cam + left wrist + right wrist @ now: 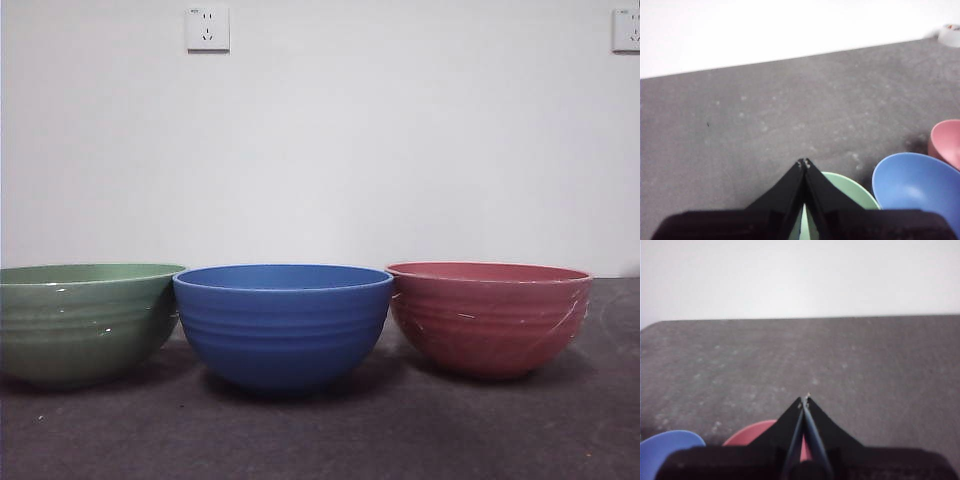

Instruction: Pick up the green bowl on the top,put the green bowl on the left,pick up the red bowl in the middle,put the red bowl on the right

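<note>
The green bowl [85, 322] stands on the table at the left, next to the blue bowl. The red bowl [488, 316] stands at the right of the blue bowl. Neither arm shows in the front view. My left gripper [804, 162] is shut and empty, raised above the green bowl [850, 192]; the red bowl [947, 142] shows at that view's edge. My right gripper [805, 399] is shut and empty, raised above the red bowl [752, 434].
A blue ribbed bowl [283, 322] stands in the middle between the two others; it also shows in the left wrist view [912, 185] and the right wrist view [667, 447]. The dark grey table [320, 440] ends at a white wall with two sockets [207, 28].
</note>
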Tool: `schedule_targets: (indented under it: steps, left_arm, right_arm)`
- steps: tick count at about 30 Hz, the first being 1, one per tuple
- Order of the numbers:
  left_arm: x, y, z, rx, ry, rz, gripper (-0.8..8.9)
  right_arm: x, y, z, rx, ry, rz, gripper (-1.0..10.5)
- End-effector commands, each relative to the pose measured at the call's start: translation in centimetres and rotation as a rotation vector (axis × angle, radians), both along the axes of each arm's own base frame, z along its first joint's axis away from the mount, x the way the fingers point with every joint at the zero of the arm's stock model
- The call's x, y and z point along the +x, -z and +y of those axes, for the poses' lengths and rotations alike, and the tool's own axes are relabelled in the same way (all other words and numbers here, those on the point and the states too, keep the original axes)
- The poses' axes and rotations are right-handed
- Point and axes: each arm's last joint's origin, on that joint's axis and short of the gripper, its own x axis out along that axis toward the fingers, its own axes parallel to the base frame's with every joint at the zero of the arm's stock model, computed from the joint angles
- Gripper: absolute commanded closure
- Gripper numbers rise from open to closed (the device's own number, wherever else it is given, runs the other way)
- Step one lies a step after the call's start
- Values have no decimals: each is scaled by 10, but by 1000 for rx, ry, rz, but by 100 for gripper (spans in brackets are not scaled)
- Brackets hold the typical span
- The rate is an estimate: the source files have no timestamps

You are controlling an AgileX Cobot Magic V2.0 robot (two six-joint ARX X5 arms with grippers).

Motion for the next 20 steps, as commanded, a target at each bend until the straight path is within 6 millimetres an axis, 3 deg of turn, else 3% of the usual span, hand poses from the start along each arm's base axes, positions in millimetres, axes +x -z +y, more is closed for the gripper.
schedule_targets:
  steps: [1, 9, 16, 20]
  left_arm:
    - [2, 3, -1, 13, 4, 13, 817]
    - [3, 5, -2, 23, 12, 34, 817]
    - [-53, 4, 19, 0, -74, -77, 816]
    - [-63, 21, 27, -24, -176, -182, 817]
  right_arm:
    - [0, 2, 0, 14, 9, 16, 945]
    - [-1, 4, -1, 2, 29, 33, 945]
    - [-1, 4, -1, 2, 28, 33, 945]
    - [-1, 4, -1, 2, 27, 33, 945]
